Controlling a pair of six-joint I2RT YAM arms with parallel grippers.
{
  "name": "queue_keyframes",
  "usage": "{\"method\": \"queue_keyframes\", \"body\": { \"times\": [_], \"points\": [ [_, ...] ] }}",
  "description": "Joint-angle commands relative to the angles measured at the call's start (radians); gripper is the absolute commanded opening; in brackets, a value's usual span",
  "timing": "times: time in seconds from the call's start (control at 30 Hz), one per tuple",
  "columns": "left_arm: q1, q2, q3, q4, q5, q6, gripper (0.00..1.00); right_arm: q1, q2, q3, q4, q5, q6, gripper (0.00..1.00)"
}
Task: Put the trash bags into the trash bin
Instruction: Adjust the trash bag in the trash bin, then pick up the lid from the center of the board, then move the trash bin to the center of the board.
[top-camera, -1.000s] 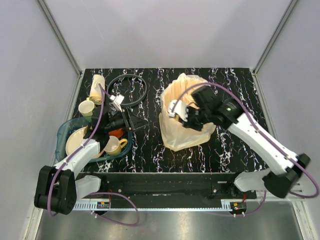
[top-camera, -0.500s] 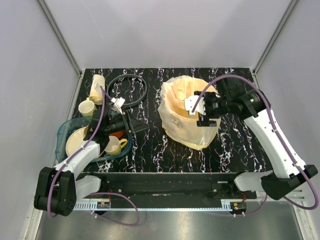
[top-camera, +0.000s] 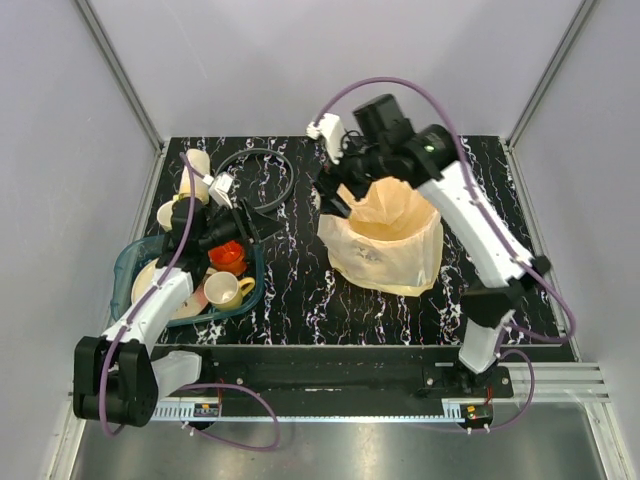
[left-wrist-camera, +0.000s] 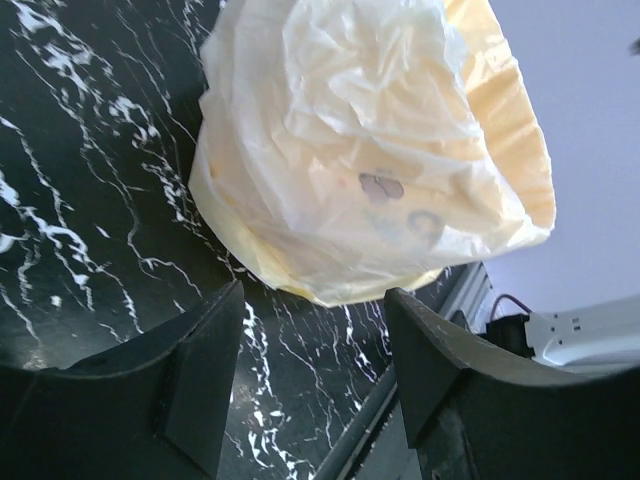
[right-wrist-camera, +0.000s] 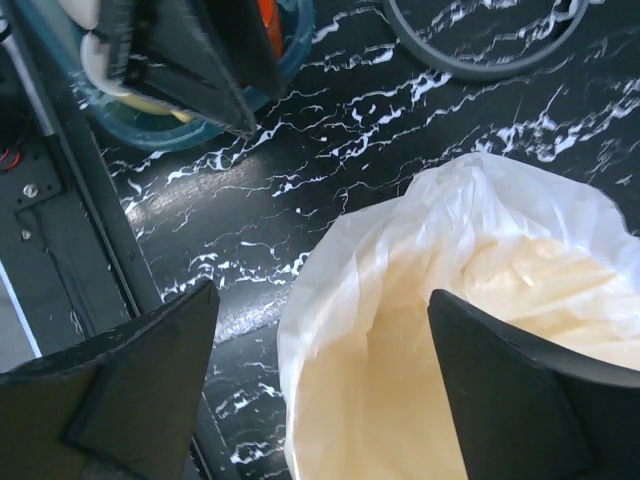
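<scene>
the right gripper (right-wrist-camera: 322, 292) hangs over the far-left lip of the round cream-yellow plastic trash bin (top-camera: 432, 225), jaws spread wide and gripping nothing. the left gripper (left-wrist-camera: 312, 292) is part spread, empty, and aimed at the bin from beside it. the thin translucent whitish trash bag (top-camera: 385, 262) lines the bin and drapes down its outside. small dark print (left-wrist-camera: 380, 187) shows through the film, too blurred to read. the bin stands upright on the black marble-patterned table (top-camera: 300, 290), mouth up.

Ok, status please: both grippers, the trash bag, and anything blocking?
Right gripper open, empty, over the far-left rim of the trash bin. Left gripper open, empty, by the teal dish tray. Trash bag lines the bin, film draped outside. Nothing blocking.
</scene>
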Motion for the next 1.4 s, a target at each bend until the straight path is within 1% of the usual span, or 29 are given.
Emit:
{"method": "queue_keyframes", "body": {
  "times": [0.0, 0.03, 0.1, 0.13, 0.17, 0.2, 0.23, 0.27, 0.3, 0.33, 0.37, 0.4, 0.43, 0.47, 0.5, 0.53, 0.57, 0.6, 0.63, 0.67, 0.7, 0.77, 0.8, 0.87, 0.9, 0.93, 1.03, 1.17, 1.37],
  "points": [
    [0.033, 0.006, 0.092, -0.067, -0.076, 0.094, 0.61, 0.048, 0.136, 0.127, -0.042, 0.148, 0.217, 0.91],
    [0.034, 0.012, 0.142, -0.096, -0.092, 0.122, 0.61, 0.054, 0.171, 0.135, -0.048, 0.191, 0.223, 0.9],
    [0.04, 0.021, 0.19, -0.172, -0.118, 0.205, 0.62, 0.061, 0.202, 0.135, -0.07, 0.226, 0.231, 0.86],
    [0.042, 0.035, 0.248, -0.209, -0.139, 0.241, 0.62, 0.062, 0.218, 0.13, -0.076, 0.257, 0.234, 0.84],
    [0.042, 0.046, 0.283, -0.264, -0.17, 0.321, 0.62, 0.061, 0.222, 0.118, -0.078, 0.273, 0.234, 0.83],
    [0.042, 0.079, 0.318, -0.353, -0.238, 0.367, 0.62, 0.061, 0.224, 0.109, -0.082, 0.285, 0.229, 0.8],
    [0.042, 0.113, 0.358, -0.409, -0.266, 0.424, 0.63, 0.062, 0.218, 0.1, -0.081, 0.299, 0.221, 0.78],
    [0.042, 0.154, 0.489, -0.482, -0.283, 0.559, 0.64, 0.061, 0.213, 0.078, -0.081, 0.3, 0.206, 0.74],
    [0.044, 0.255, 0.559, -0.647, -0.312, 0.638, 0.64, 0.062, 0.207, 0.067, -0.081, 0.3, 0.198, 0.68],
    [0.044, 0.306, 0.637, -0.715, -0.322, 0.718, 0.65, 0.061, 0.189, 0.057, -0.081, 0.293, 0.188, 0.55],
    [0.044, 0.357, 0.753, -0.774, -0.327, 0.869, 0.65, 0.061, 0.178, 0.034, -0.079, 0.285, 0.165, 0.49],
    [0.045, 0.459, 0.823, -0.893, -0.352, 0.934, 0.65, 0.061, 0.167, 0.021, -0.081, 0.279, 0.149, 0.46],
    [0.045, 0.51, 0.878, -0.945, -0.359, 0.997, 0.65, 0.061, 0.144, 0.008, -0.084, 0.262, 0.133, 0.4],
    [0.044, 0.559, 0.924, -0.998, -0.359, 1.129, 0.66, 0.061, 0.135, -0.021, -0.088, 0.257, 0.105, 0.38],
    [0.045, 0.649, 1.025, -1.074, -0.385, 1.159, 0.65, 0.062, 0.121, -0.04, -0.088, 0.25, 0.097, 0.34],
    [0.05, 0.688, 1.059, -1.09, -0.392, 1.179, 0.65, 0.062, 0.095, -0.08, -0.09, 0.245, 0.088, 0.28],
    [0.05, 0.723, 1.093, -1.105, -0.394, 1.238, 0.65, 0.062, 0.081, -0.1, -0.088, 0.236, 0.065, 0.19],
    [0.048, 0.781, 1.142, -1.122, -0.402, 1.254, 0.65, 0.062, 0.067, -0.123, -0.085, 0.233, 0.054, 0.15],
    [0.047, 0.805, 1.165, -1.122, -0.399, 1.269, 0.64, 0.061, 0.042, -0.162, -0.079, 0.233, 0.048, 0.14],
    [0.045, 0.826, 1.184, -1.128, -0.391, 1.317, 0.65, 0.061, 0.025, -0.183, -0.075, 0.23, 0.033, 0.16],
    [0.042, 0.873, 1.227, -1.132, -0.412, 1.326, 0.65, 0.062, -0.008, -0.201, -0.07, 0.225, 0.03, 0.17],
    [0.03, 0.929, 1.279, -1.153, -0.44, 1.367, 0.65, 0.062, -0.035, -0.253, -0.05, 0.225, 0.019, 0.16],
    [0.027, 0.981, 1.329, -1.182, -0.445, 1.374, 0.65, 0.062, -0.055, -0.272, -0.047, 0.224, 0.017, 0.15],
    [0.024, 1.036, 1.36, -1.2, -0.448, 1.383, 0.65, 0.061, -0.066, -0.276, -0.053, 0.218, 0.007, 0.1],
    [0.018, 1.052, 1.376, -1.202, -0.452, 1.389, 0.65, 0.061, -0.075, -0.275, -0.058, 0.216, 0.001, 0.03],
    [0.013, 1.063, 1.379, -1.202, -0.463, 1.397, 0.65, 0.061, -0.081, -0.275, -0.056, 0.214, -0.022, 0.0],
    [-0.007, 1.095, 1.383, -1.201, -0.498, 1.426, 0.62, 0.061, -0.112, -0.279, -0.048, 0.185, -0.068, 0.0],
    [-0.015, 1.135, 1.4, -1.196, -0.498, 1.434, 0.6, 0.061, -0.153, -0.307, -0.061, 0.089, -0.145, 0.0],
    [-0.022, 1.178, 1.409, -1.185, -0.526, 1.441, 0.56, 0.061, -0.256, -0.437, -0.052, 0.021, -0.231, 0.0]
  ]
}}
